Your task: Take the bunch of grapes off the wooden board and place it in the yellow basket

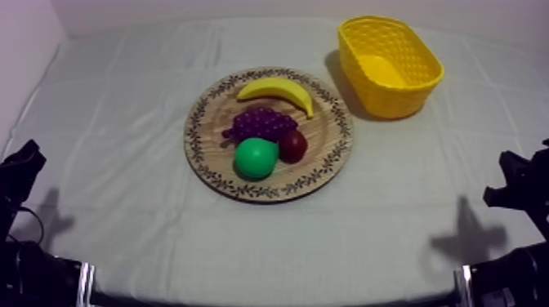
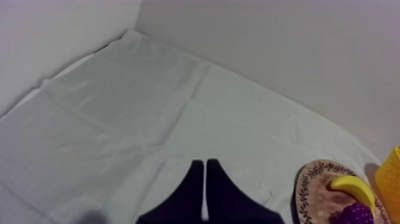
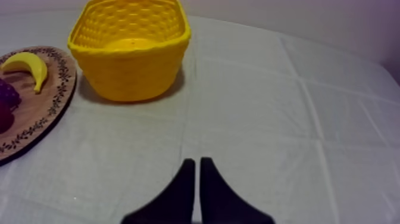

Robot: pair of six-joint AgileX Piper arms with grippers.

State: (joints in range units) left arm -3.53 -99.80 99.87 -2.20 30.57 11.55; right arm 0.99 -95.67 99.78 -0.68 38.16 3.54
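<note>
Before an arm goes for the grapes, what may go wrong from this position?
1. The bunch of grapes is crowded by the banana, the green fruit and the small red fruit. The right gripper, coming down, may push or catch a neighbour.
2. The yellow basket has a high wall. If the grapes are carried too low, they may hit it and shift the basket.

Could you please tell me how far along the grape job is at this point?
Nothing looks done: the bunch of grapes lies on the wooden board, and the yellow basket holds no fruit. Nothing is in hand: left claw and right claw are shut on nothing, over bare cloth. Left to do: reach, grasp, lift, and drop the grapes into the basket.
</note>
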